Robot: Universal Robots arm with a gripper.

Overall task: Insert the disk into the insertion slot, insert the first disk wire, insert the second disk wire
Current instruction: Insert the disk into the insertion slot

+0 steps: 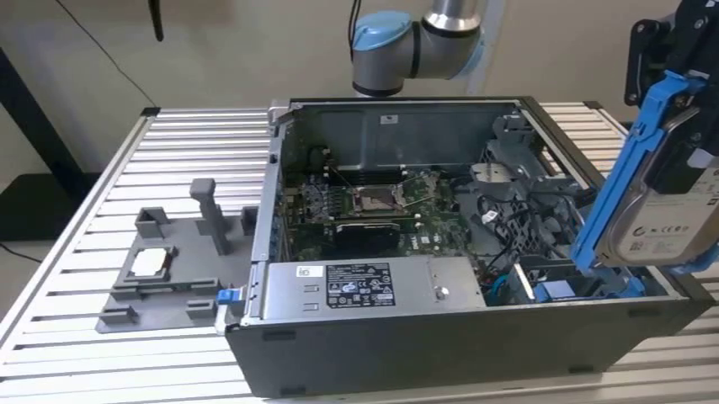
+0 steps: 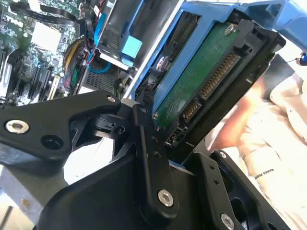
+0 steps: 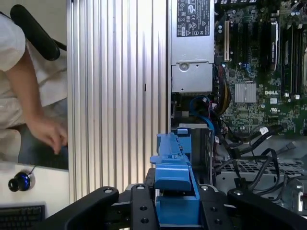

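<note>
While pinching the flat rectangular disk [image 1: 661, 210] in the matte black gripper [image 3: 175, 207] by its blue plastic frame [image 1: 652, 118], holds it tilted over the grey metal case [image 1: 450, 353], near the narrow blue-edged insertion slot [image 1: 548, 284]. Silver face, green circuit board [image 2: 199, 81] underneath.

room and bench, plain indoor setting, even soft light.
wall [image 1: 225, 50]: plain beige, across twelve o'clock in the exterior view; a thin black cable [image 1: 116, 59] slants down it at eleven o'clock. table [image 1: 191, 143]: silver ribbed aluminium slats with a dull sheen, running from ten o'clock through the middle to six o'clock. black post [image 1: 34, 109]: leaning, at nine to ten o'clock, just off the table's edge. floor [image 1: 13, 268]: pale, at eight o'clock. in the first wrist view: white desk top [image 3: 43, 182] just beside the slats, dark keyboard [image 3: 21, 216] by it, black padded bar [image 3: 36, 31] before a pale wall.
</note>
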